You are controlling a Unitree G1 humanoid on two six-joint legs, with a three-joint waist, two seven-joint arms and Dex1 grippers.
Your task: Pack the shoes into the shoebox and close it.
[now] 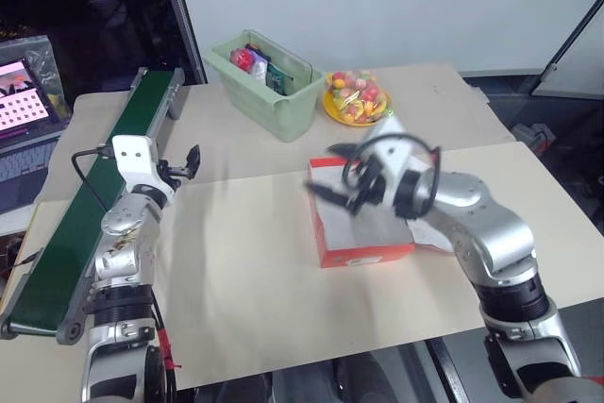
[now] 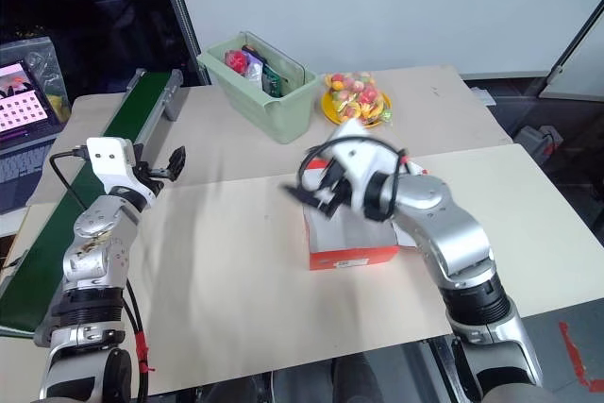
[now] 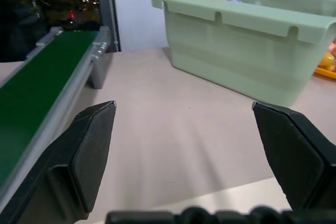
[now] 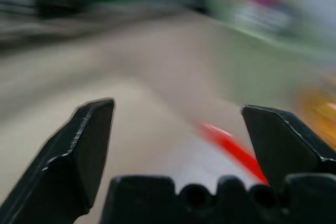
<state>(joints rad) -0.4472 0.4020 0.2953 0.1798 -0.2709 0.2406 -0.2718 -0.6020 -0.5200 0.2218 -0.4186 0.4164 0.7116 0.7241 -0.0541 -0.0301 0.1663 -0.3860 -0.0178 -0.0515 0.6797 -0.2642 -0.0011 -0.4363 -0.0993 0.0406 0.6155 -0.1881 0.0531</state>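
Observation:
The red-orange shoebox (image 1: 370, 254) lies in the middle of the table, with its pale top partly covered by my right arm. My right gripper (image 1: 330, 174) hovers over the box's left end, blurred, fingers spread open and empty. In the right wrist view a red edge of the shoebox (image 4: 231, 148) runs between the open fingers. My left gripper (image 1: 189, 163) is held above the table at the left, beside the conveyor, open and empty, pointing towards the green bin (image 3: 247, 51). The shoes are out of view.
A pale green plastic bin (image 1: 264, 82) of packets stands at the back. Right of it is a yellow plate (image 1: 356, 96) of colourful pieces. A green conveyor belt (image 1: 94, 205) runs along the table's left side, with a laptop (image 1: 24, 92) beyond it.

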